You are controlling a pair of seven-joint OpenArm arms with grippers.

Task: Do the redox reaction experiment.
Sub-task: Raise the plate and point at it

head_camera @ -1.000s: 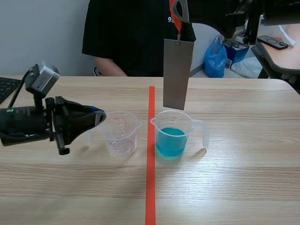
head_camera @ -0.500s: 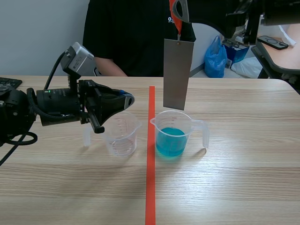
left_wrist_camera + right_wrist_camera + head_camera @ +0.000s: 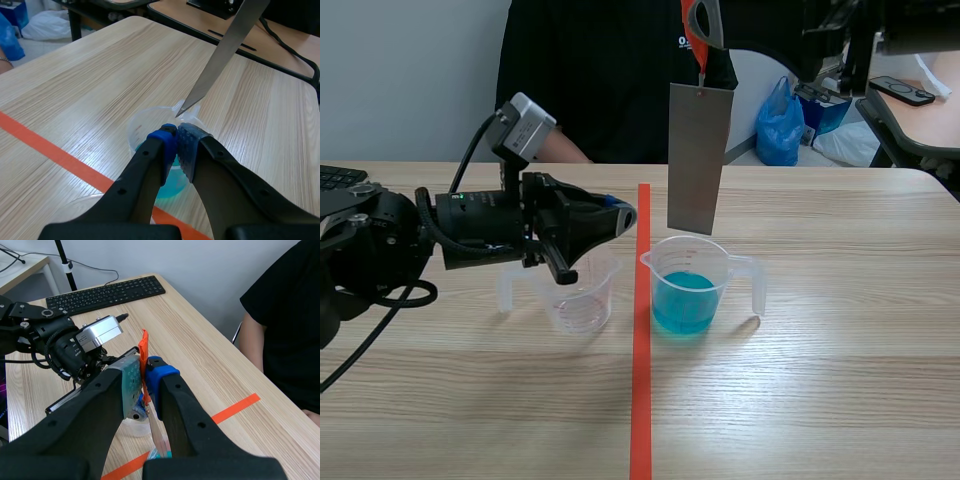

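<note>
My left gripper (image 3: 620, 215), mid-left, pinched together on nothing, hovers above the empty clear plastic cup (image 3: 578, 296). Centre: clear cup of blue liquid (image 3: 688, 290). Directly above it, a flat grey metal strip (image 3: 698, 160) hangs from an orange clip (image 3: 688, 35), which my right gripper (image 3: 706, 18) clamps at top centre.

Black left end effector (image 3: 625, 215), blue pad (image 3: 163, 143), silver camera (image 3: 527, 124).

Scene view faces across the table (image 3: 840, 350); left wrist view, close above, shares the beaker (image 3: 688, 285).

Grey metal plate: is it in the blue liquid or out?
Out: the grey metal plate hangs above the clear plastic cup of blue liquid.
</note>
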